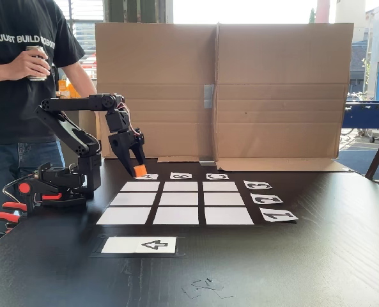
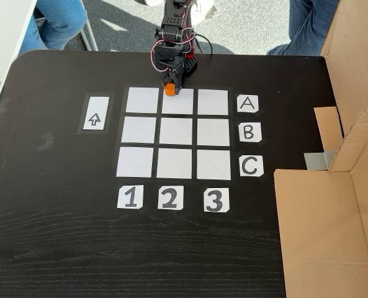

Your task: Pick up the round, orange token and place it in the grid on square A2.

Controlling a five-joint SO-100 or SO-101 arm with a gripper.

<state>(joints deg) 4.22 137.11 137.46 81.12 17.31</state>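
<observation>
The small, faceted orange plastic token is clenched in the black gripper, at the 12 o'clock edge of square A2 in a fixed view, with the grid of flat white paper cells lying open toward 6 o'clock.

The arm is black plastic, built of blocky links on a black base. Red and white cables loop near the gripper. Its fingers are black and tapered.
</observation>
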